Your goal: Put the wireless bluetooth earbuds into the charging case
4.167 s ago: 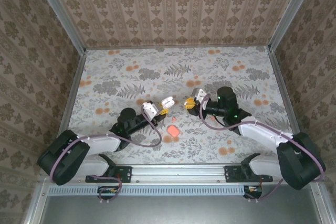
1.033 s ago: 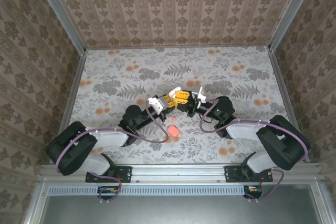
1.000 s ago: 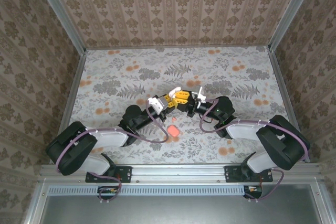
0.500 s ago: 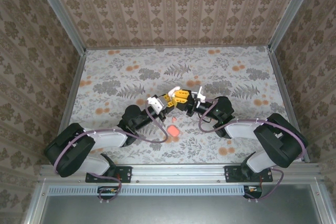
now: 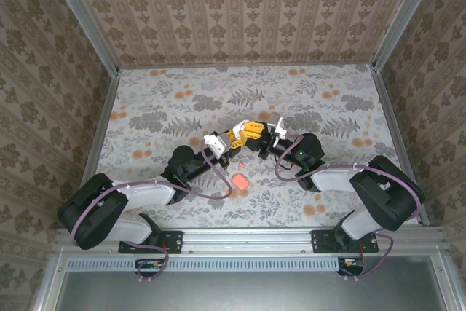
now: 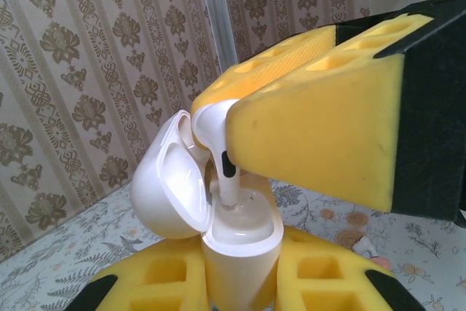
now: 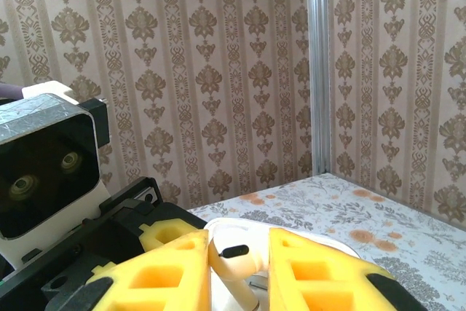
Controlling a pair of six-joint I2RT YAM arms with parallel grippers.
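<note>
1. Starting nearest the arm bases at the bottom of the top view, a small pink case lies on the floral table. A tiny pinkish-red bit sits just above it, too small to identify.
2. Just beyond, at mid-frame, the left pincer and right pincer meet tip to tip.
3. In the left wrist view, the left pincer is clenched on the white charging case at bottom centre, with a yellow foam pad on either side. The case stands upright, and its lid is swung open towards the left.
4. Above the case, the white earbud is pinched between the right pincer's yellow pads, which enter from the upper right. Its stem points down, with the tip inside the case's open top.
5. In the right wrist view, the right pincer grasps the earbud at bottom centre. The left arm's wrist camera is at the left edge.
6. Farthest back stand the patterned walls.
</note>
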